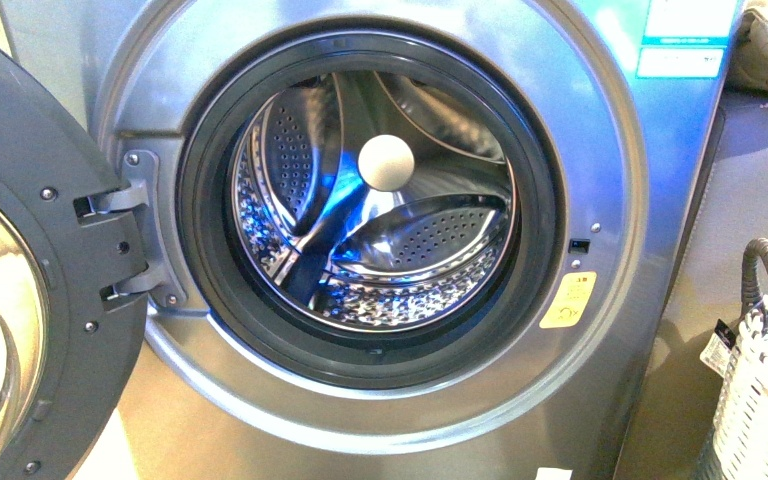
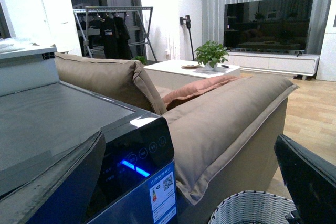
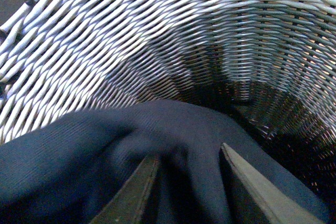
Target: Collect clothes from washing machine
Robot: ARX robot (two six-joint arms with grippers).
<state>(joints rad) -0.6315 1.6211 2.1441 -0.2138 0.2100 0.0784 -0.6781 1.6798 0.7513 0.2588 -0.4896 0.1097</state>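
Navy clothes (image 3: 131, 150) fill the right wrist view, pinched between the fingers (image 3: 252, 187) of the right end effector (image 3: 189, 182) and hanging inside the woven basket (image 3: 157, 35). Beside it, the washing machine (image 1: 610, 350) stands with its door (image 1: 50, 300) swung wide and its drum (image 1: 380, 230) apparently bare. Judged from this, the drop is the step in hand — lower deeper, then let go cleanly. Whether the left end effector is released or clenched cannot be told — only dark edges show.
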